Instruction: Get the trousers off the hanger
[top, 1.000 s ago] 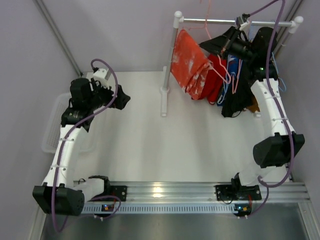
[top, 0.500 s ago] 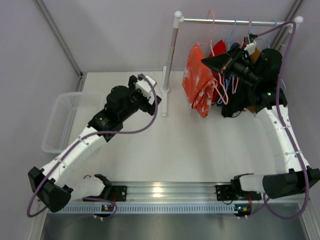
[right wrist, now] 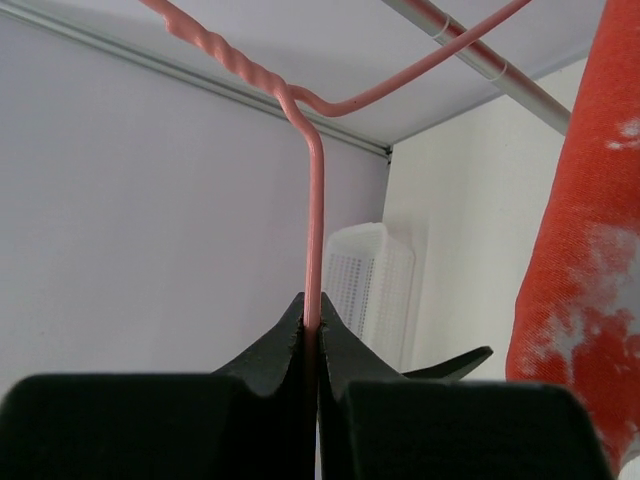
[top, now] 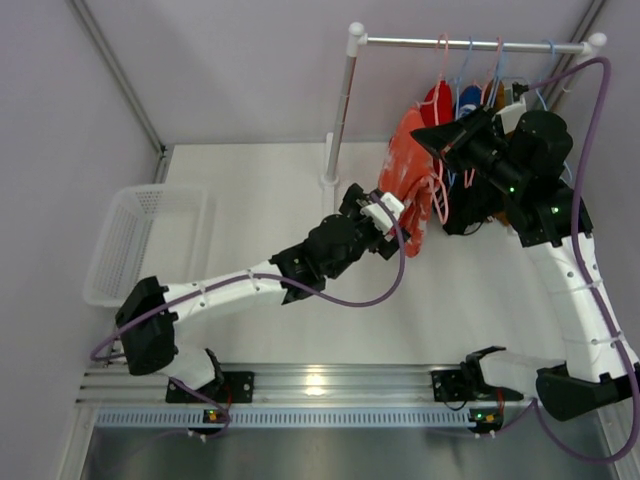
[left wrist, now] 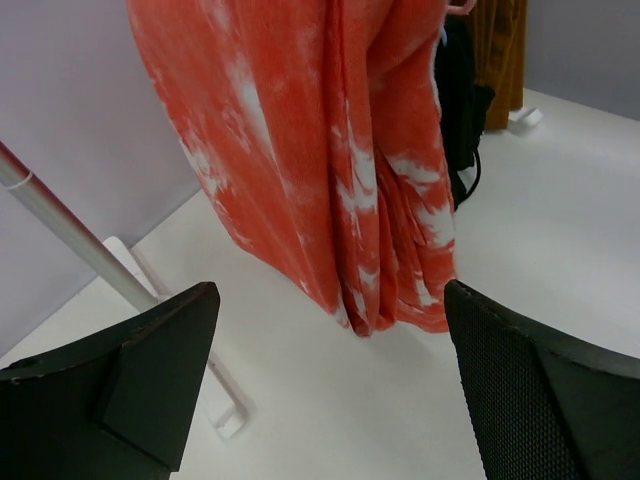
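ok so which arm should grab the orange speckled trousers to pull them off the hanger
Left, probably. The left gripper is open and faces the orange-red trousers, which hang directly ahead of it. The right gripper is shut on the pink hanger, so it is busy holding that.

White arms (top: 230, 289), black joints (top: 147, 332), purple cables (top: 345, 303)

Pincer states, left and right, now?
Left pincer: open, empty, facing the orange trousers.
Right pincer: shut on the pink hanger.

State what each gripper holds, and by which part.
Right gripper pinches the pink hanger by its wire near the twisted neck. Left gripper, open, holds nothing.
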### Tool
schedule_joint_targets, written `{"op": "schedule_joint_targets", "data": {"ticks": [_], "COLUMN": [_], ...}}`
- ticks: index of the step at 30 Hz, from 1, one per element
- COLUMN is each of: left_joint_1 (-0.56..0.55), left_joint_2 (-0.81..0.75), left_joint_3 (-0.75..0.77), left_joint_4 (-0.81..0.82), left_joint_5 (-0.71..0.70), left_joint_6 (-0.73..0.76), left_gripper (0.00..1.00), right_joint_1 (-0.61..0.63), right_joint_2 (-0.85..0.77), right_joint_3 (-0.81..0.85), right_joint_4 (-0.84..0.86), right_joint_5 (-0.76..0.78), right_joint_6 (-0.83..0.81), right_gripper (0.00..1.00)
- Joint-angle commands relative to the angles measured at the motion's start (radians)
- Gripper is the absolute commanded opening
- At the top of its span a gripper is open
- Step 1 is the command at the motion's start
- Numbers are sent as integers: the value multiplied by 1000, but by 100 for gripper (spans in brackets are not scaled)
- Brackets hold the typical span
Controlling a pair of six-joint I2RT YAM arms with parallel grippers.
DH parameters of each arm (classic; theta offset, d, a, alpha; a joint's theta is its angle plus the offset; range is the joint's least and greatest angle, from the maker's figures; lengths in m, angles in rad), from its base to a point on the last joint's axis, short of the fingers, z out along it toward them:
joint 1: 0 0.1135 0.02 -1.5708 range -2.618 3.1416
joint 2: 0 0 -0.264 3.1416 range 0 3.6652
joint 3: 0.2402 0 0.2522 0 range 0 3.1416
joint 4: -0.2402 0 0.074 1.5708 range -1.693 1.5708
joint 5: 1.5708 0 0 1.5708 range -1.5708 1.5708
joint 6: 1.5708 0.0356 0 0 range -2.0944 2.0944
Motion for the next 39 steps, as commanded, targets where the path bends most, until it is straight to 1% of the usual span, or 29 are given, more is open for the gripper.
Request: {"op": "schedule_joint_targets", "data": {"ticks": [1,4,6,9,12,17,18,19,22,24,28,30,36,39], "left_joint_1": [4,4,4,10,15,16,24,30,70,98,101,102,107,108], "left_joint_2": [58,117,154,195,217,253,259,267,281,276,244,235,267,295], "left_joint_3": [97,131,146,182,199,212,219,231,254,252,188,176,208,249], "left_joint_4": [204,274,318,333,339,363,363,359,313,291,339,349,363,377], "left_joint_5": [-70,-78,-96,-127,-109,-105,-130,-141,-167,-155,-95,-87,-92,-102], "left_joint_6": [-45,-38,-27,-33,-50,-39,-38,-41,-79,-93,-55,-38,-27,-4], "left_gripper": [99,99,98,94,92,91,89,85,79,78,79,81,81,81], "right_joint_1": [26,27,29,29,29,29,29,29,29,29,29,30,30,37], "right_joint_2": [-21,-18,-21,-23,-23,-21,-20,-20,-20,-20,-14,-10,-26,-29], "right_joint_3": [101,108,108,104,99,102,105,110,116,114,107,104,73,68], "right_joint_4": [135,139,147,153,162,182,182,181,174,176,193,205,236,245], "right_joint_5": [48,46,43,37,32,23,23,22,23,20,6,-6,-40,-49], "right_joint_6": [-34,-35,-31,-20,-11,6,6,5,-9,-11,-8,-2,15,9], "right_gripper": [0,0,0,0,0,0,0,0,0,0,0,0,0,0]}}
